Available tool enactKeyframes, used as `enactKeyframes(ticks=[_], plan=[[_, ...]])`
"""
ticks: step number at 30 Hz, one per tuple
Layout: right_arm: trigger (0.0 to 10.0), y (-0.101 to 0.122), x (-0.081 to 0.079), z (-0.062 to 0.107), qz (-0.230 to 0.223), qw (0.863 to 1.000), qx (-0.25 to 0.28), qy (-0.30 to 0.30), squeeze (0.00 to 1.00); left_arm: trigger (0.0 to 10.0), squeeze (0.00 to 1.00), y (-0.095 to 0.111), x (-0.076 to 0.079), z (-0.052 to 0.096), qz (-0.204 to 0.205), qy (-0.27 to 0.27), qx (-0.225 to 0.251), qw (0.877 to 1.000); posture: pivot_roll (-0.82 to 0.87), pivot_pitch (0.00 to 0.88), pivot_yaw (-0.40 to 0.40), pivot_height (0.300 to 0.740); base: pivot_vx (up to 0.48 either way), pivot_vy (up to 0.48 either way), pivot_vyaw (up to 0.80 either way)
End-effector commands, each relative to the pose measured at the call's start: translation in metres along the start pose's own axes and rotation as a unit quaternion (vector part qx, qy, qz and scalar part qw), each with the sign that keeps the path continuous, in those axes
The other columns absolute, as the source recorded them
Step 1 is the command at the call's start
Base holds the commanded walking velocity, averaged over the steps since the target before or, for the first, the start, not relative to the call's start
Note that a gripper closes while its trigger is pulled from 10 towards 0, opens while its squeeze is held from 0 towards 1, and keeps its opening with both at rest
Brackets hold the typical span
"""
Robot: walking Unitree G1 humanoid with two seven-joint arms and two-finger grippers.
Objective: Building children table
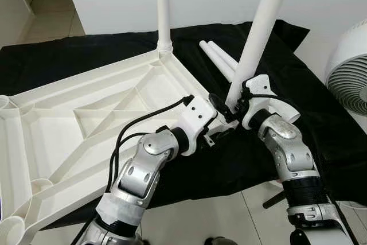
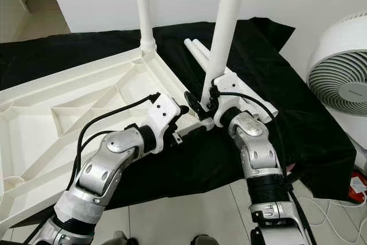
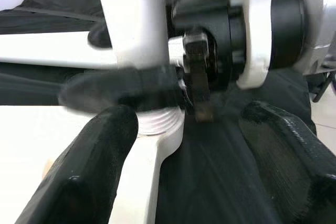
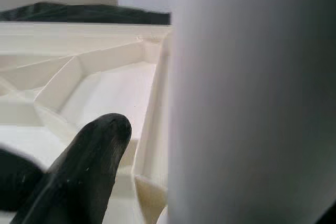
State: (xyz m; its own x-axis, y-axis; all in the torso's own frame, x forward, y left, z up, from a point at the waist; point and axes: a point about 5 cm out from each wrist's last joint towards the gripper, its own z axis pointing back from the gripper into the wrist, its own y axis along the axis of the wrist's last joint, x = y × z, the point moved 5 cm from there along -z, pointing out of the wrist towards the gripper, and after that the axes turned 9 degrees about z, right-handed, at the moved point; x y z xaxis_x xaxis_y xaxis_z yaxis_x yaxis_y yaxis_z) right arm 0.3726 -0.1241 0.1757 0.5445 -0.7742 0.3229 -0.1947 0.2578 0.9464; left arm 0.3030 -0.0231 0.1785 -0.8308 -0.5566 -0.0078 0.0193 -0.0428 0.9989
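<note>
1. Upturned white tabletop (image 1: pixel 86 119) lies on a black cloth (image 1: pixel 321 119), ribbed underside facing up.
2. One fitted leg (image 1: pixel 163 10) stands upright in the far corner socket.
3. Left gripper (image 1: pixel 221 120) sits at the near right corner, fingers parted and empty, just beside the threaded socket (image 3: pixel 160 121).
4. Second leg (image 1: pixel 258 38) stands tilted at that socket; right gripper (image 1: pixel 236 106) is open around its lower end.
5. Two spare legs (image 1: pixel 218 58) lie on the cloth behind.
6. A white fan (image 2: pixel 341 84) stands far right.
</note>
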Motion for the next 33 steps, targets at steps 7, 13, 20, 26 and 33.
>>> enactKeyframes(ticks=[7,13,20,26,33], plan=[[10.0,-0.010,-0.010,0.000,-0.003,0.997,-0.005,0.083,0.00,10.0,0.00,0.000,-0.012,0.001,-0.002,0.058,0.003,0.998,-0.09,0.067,0.052,0.740,0.000,0.000,0.00],[0.0,-0.014,-0.006,0.000,0.013,0.995,-0.008,0.102,0.00,10.0,0.00,0.000,-0.012,0.001,-0.003,0.057,0.003,0.998,-0.09,0.064,0.056,0.740,0.000,0.000,0.00],[0.0,-0.013,-0.004,0.001,0.016,0.994,-0.002,0.109,0.00,10.0,0.00,0.000,-0.012,0.000,-0.004,0.055,0.003,0.998,-0.09,0.063,0.057,0.740,0.000,0.000,0.00],[10.0,-0.017,-0.002,0.002,0.003,0.996,-0.006,0.093,0.00,10.0,0.00,0.000,-0.011,0.000,-0.003,0.055,0.003,0.999,-0.10,0.066,0.052,0.740,0.000,0.000,0.00],[10.0,-0.020,-0.004,0.000,-0.020,0.999,-0.022,0.038,0.00,10.0,0.00,-0.001,-0.010,-0.001,0.000,0.054,0.005,0.999,-0.11,0.062,0.043,0.740,0.000,0.000,0.00]])
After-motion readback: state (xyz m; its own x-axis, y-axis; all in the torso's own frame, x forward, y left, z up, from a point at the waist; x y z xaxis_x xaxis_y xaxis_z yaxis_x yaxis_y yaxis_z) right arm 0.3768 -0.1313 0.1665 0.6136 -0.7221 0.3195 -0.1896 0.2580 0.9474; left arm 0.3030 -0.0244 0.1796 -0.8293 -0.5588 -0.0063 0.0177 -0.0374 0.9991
